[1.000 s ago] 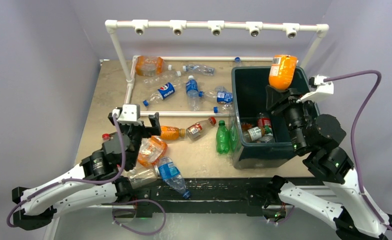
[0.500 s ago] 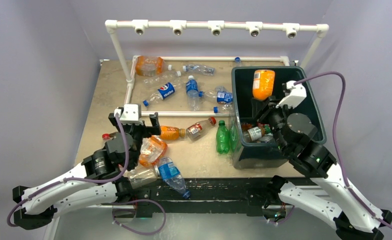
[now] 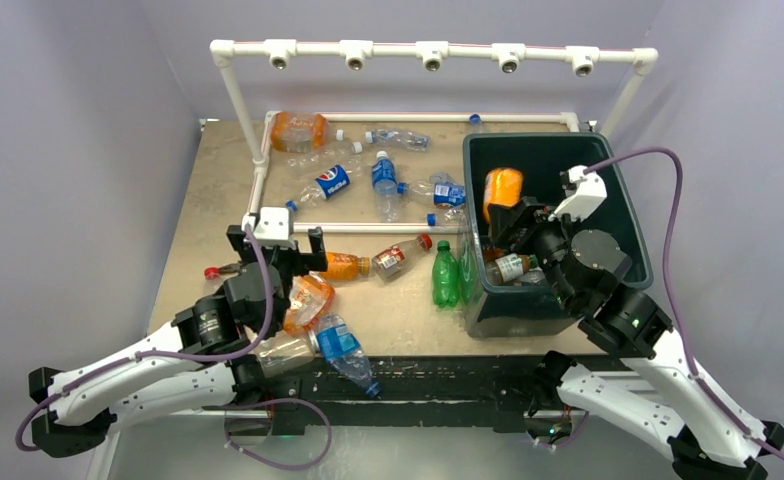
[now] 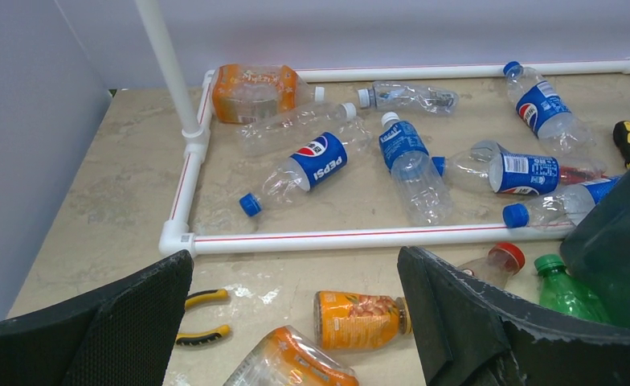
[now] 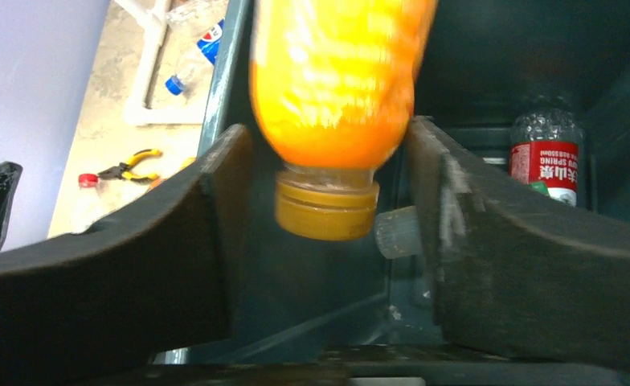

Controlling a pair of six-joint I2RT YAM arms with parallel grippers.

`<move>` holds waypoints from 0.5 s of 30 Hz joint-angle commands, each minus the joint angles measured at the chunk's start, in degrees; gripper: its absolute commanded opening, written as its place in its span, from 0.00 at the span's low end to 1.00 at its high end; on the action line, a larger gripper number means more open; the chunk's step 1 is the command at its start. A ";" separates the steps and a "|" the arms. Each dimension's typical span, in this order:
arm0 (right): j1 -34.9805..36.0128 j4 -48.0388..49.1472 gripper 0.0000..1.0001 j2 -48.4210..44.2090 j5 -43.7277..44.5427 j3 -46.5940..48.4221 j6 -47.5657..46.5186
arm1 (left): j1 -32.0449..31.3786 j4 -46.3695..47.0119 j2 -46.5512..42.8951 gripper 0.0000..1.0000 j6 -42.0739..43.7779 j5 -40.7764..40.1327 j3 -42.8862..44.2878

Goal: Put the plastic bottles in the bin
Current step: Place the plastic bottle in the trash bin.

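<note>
Orange plastic over dark green: the orange bottle (image 3: 503, 190) hangs cap-down inside the mouth of the bin (image 3: 518, 305), which stands by the right edge of the tabletop (image 3: 208, 210). The right gripper (image 5: 325, 185) has a jaw on each side of it. Whether the jaws pinch the bottle or stand loose of it, I cannot tell, because the wrist view smears it.

The step in hand looks like the drop. To do it well, spread the jaws fully with the bottle well inside the rim. Then lift straight up, so nothing catches the cap or the wall.

Over by the near-left corner the left gripper (image 4: 296, 269) is spread wide with nothing in it. It hovers above a small orange-labelled bottle (image 4: 358, 320) with yellow-handled pliers (image 4: 203, 314) beside it. Next pick, I'd guess.

Plenty is left. The Pepsi bottle (image 4: 316, 157) and its neighbours lie inside the white pipe frame (image 4: 336, 239) toward the far edge.

Now the blind spots. The right arm covers much of the bin's floor. A red-labelled bottle (image 5: 545, 157) shows down there, but how many others lie in it is beyond counting.
</note>
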 commanded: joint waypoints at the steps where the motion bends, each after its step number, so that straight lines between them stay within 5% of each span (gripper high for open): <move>1: 0.04 -1.48 0.82 -0.52 -0.82 2.94 -0.05 | 0.42 0.27 0.17 0.99 -0.37 -0.76 0.49; 7: 0.08 -0.26 0.89 -1.25 -7.18 8.06 -3.87 | 0.46 -0.04 1.77 0.99 -0.30 -2.50 0.37; 15: 0.06 11.26 0.88 -2.07 -46.67 5.00 -9.37 | 0.62 0.10 5.07 0.99 -0.17 -0.65 0.50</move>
